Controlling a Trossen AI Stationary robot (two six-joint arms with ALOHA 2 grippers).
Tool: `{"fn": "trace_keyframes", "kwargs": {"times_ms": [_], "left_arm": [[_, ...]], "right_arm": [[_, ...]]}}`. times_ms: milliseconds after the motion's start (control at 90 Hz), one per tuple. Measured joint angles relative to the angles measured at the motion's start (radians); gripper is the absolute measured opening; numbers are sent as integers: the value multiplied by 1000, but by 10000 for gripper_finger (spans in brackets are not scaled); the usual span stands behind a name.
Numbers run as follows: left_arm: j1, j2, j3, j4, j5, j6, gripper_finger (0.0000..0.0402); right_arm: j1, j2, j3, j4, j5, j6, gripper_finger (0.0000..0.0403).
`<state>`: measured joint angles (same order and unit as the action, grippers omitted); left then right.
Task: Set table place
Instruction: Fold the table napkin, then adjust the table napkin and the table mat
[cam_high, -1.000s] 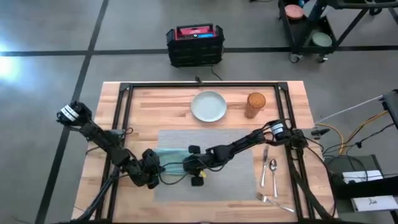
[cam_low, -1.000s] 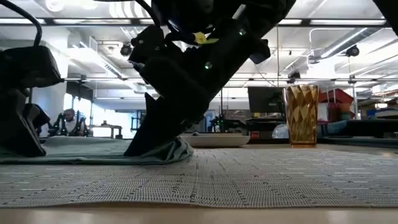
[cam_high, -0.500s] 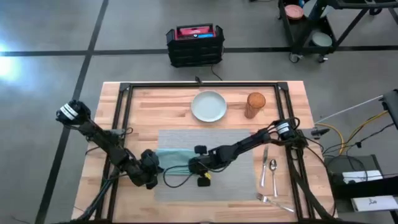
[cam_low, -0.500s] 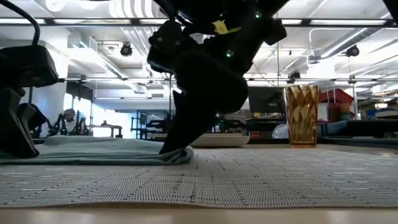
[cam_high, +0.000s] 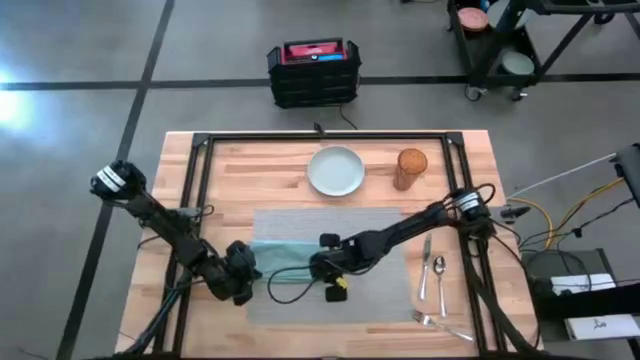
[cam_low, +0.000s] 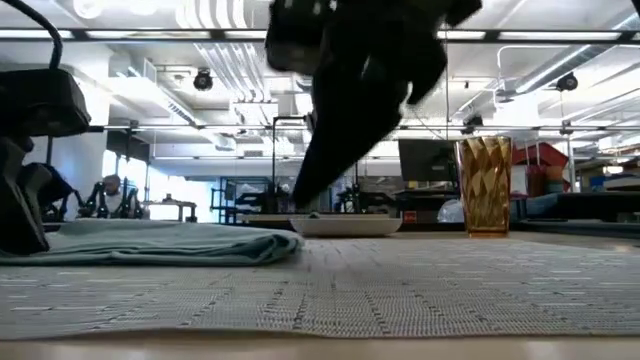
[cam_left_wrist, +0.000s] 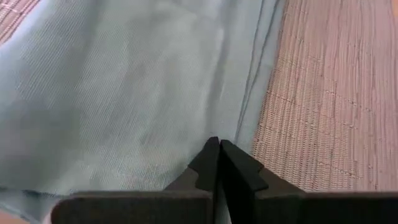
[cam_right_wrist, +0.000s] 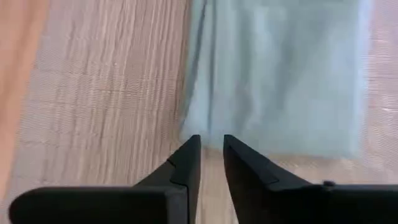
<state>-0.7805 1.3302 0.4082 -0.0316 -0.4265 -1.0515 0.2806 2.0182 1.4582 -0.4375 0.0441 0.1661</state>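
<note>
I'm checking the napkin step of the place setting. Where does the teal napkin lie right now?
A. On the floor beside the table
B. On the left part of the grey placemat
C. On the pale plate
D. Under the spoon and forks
B: in the high view the napkin lies flat on the left part of the placemat, apart from the plate.

both arms crowd the napkin (cam_high: 280, 254); placemat (cam_high: 385, 285) right half lies bare

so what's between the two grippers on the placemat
In the high view the folded teal napkin lies on the placemat between the left gripper and the right gripper; nothing else.
</note>
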Motion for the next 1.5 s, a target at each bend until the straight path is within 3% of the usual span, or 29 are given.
{"fn": "trace_keyframes", "kwargs": {"times_ms": [356, 578, 644, 789, 889, 1500], "left_arm": [[82, -154, 159, -49, -25, 206, 17], [278, -158, 308, -482, 7, 244, 118], [356, -131, 329, -566, 69, 269, 155], [488, -60, 322, -571, 240, 379, 215], [521, -27, 320, -570, 271, 422, 239], [524, -22, 300, -560, 282, 467, 222]], "right_arm": [[-3, -48, -1, -117, 5, 4, 155], [-2, -49, -68, -114, 8, 34, 196], [-1, -49, -98, -78, 8, 50, 203], [-1, -49, -178, 36, 42, 81, 214], [-1, -49, -215, 100, 73, 92, 218], [-4, -49, -251, 186, 87, 61, 211]]}}
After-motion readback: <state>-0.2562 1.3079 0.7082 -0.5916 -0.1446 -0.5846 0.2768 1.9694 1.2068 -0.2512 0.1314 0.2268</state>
